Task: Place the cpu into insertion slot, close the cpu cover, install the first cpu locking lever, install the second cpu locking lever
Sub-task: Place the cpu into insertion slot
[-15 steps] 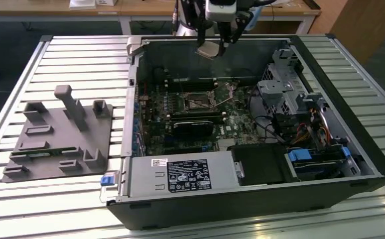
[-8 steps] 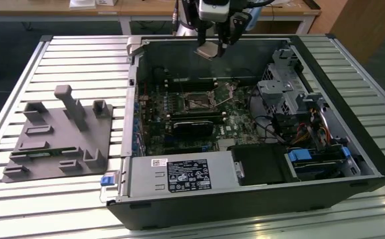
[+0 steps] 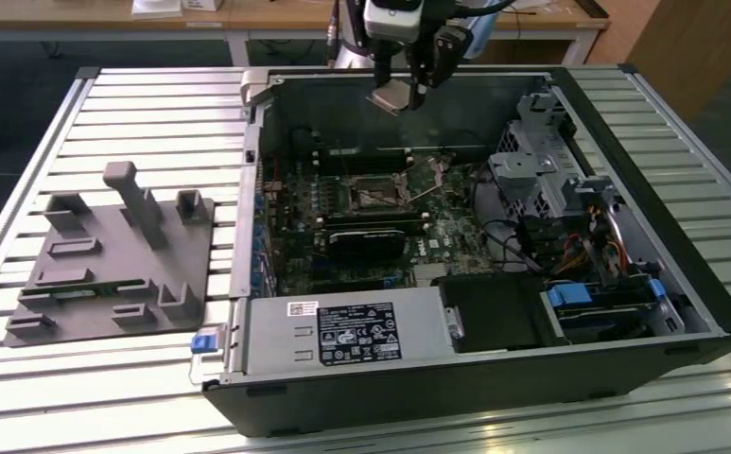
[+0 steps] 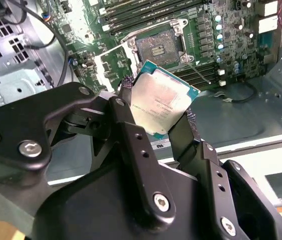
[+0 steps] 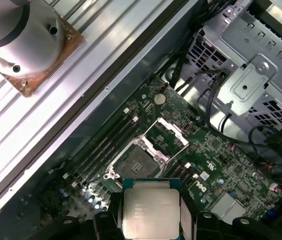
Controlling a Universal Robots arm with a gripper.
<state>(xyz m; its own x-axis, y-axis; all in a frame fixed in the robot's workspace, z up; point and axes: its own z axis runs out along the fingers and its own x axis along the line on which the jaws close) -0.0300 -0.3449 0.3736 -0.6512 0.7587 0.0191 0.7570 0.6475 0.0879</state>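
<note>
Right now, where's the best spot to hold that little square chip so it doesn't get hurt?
Probably by two opposite thin edges, coming in from the sides, as the gripper holds the cpu now. It is flat and square, so those edges are parallel, and its grey top stays untouched.

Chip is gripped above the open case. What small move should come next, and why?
Probably carry the cpu across and down toward the insertion slot. The gripper is shut on the cpu's edges, high above the motherboard and well clear of the slot in the exterior view. The slot's dark centre lies bare, with the cpu cover swung open beside it.
</note>
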